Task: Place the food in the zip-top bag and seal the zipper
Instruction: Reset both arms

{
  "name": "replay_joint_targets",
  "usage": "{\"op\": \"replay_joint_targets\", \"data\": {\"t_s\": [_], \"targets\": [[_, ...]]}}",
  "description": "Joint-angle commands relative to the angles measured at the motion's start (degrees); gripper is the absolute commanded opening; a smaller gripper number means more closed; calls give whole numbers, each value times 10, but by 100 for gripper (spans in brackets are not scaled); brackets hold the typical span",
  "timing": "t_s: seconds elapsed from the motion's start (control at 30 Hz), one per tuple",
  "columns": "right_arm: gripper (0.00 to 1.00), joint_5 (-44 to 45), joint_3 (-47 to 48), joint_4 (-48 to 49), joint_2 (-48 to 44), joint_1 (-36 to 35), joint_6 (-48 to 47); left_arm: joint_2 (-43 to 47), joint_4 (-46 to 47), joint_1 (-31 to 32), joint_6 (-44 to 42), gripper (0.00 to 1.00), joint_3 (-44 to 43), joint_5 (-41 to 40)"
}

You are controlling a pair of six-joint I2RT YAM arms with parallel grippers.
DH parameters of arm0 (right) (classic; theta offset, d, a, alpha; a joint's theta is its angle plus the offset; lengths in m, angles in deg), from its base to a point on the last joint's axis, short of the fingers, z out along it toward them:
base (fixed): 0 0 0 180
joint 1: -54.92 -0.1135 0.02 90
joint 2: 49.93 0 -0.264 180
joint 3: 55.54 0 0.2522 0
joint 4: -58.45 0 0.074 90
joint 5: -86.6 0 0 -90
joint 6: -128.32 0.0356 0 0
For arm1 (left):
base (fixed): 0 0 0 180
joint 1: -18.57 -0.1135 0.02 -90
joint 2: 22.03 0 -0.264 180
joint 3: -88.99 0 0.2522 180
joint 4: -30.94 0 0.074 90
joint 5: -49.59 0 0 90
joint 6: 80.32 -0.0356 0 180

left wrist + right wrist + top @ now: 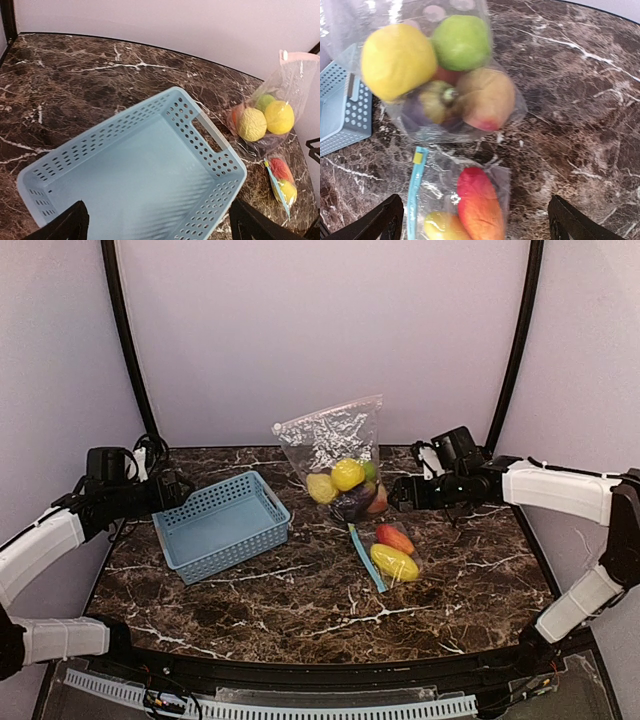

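A clear zip-top bag [335,435] stands at the back centre, its crinkled end up. Inside it I see the food: a yellow lemon [397,60], green apple [462,42], peach [487,97] and purple eggplant [422,107]. A second, smaller bag lies flat on the table with a red piece [477,202] and a yellow piece [394,562] in it, beside the blue zipper strip [415,195]. My right gripper [477,225] is open, just right of the bag, holding nothing. My left gripper [157,230] is open over the basket, also holding nothing.
A light-blue perforated basket [210,132] with nothing in it sits left of centre, tilted, its right corner close to the bag. The dark marble table [300,610] ends at a black rim; pale walls enclose the back and sides.
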Motion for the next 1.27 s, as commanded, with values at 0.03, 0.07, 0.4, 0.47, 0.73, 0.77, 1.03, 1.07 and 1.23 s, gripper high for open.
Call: {"op": "replay_joint_targets", "data": {"t_s": [0.03,0.07,0.4,0.47,0.73,0.77,1.03,1.07,1.23], "targets": [[99,-11,-56,3,-42,75,2,11,37,-83,-24,99,32,26],[99,-14,-67,5,-53,92,2,14,37,-93,-37,99,33,28],[99,12,-184,66,-206,235,-19,80,47,-112,-53,99,53,-84],[99,37,-205,86,-252,242,-37,92,31,-111,-52,99,40,-85],[99,67,-257,135,-381,246,-105,94,-99,-111,-139,99,-53,-89],[99,71,-260,135,-384,246,-108,99,-98,-111,-153,99,-49,-93],[99,64,-267,142,-374,247,-104,111,-106,-111,-162,99,-36,-121],[99,63,-268,142,-373,246,-104,112,-104,-111,-162,99,-33,-120],[99,60,-270,146,-377,246,-106,107,-111,-111,-156,99,-32,-118]]}}
